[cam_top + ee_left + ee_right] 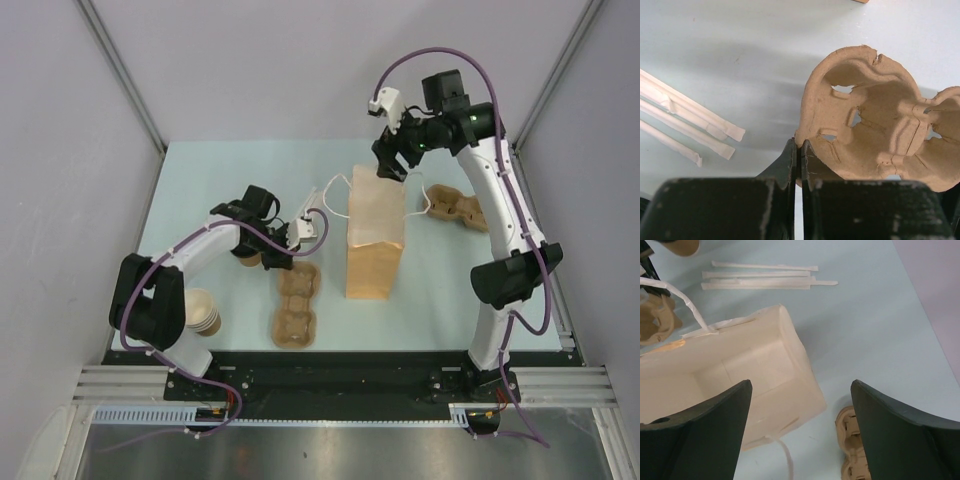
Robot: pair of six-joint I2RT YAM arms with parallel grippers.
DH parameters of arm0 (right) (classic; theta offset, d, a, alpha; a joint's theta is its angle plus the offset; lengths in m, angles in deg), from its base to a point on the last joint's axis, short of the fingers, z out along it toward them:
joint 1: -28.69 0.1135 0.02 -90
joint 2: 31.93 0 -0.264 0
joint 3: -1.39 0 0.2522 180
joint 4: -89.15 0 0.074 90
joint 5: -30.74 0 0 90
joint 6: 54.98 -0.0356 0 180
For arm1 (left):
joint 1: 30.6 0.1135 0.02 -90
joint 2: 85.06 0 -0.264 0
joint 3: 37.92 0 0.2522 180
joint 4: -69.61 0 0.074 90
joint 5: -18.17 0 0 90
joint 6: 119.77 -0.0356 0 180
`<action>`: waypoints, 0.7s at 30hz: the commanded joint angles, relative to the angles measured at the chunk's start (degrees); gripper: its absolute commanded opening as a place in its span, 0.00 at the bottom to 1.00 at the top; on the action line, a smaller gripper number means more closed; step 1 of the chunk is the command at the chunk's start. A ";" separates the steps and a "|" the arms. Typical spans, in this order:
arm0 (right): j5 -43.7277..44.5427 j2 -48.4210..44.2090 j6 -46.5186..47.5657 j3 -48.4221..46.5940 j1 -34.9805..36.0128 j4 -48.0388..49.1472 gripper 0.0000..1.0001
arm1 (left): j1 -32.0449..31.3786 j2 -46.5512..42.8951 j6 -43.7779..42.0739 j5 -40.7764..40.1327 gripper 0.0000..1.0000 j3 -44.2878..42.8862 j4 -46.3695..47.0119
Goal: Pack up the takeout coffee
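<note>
Seen from above, a pale table (200, 180) holds a cream paper bag (375, 240) standing open at the centre, its white handles splayed to either side; the right gripper (392, 160) hangs over the bag's far end with its fingers (705, 430) spread wide apart and nothing between them. Left of the bag lies a brown pulp cup carrier (298, 305); the left gripper (800, 155) sits at its far rim, fingers drawn together to a thin slit and apparently pinching that edge. The takeout coffee (248, 260), a tan cup, stands just left of that carrier, mostly hidden under the left wrist; its lid cannot be made out. A stack of paper cups (203, 312) stands near the left arm's base; a second carrier (455, 208) lies right of the bag; wrapped straws (685, 125) lie on the table beside the left gripper.
</note>
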 commanded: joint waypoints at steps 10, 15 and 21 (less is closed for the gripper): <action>4.94 5.44 5.85 -2.89 1.99 0.04 0.67 | 0.40 -0.49 1.87 2.00 0.01 3.03 5.42; 4.93 5.62 6.37 -1.40 2.34 -0.22 0.54 | 0.40 -0.58 1.96 -1.08 0.10 5.40 8.68; 3.71 5.27 7.25 -1.14 2.52 -0.84 0.46 | 0.31 -1.20 -1.11 -2.23 0.40 3.75 7.46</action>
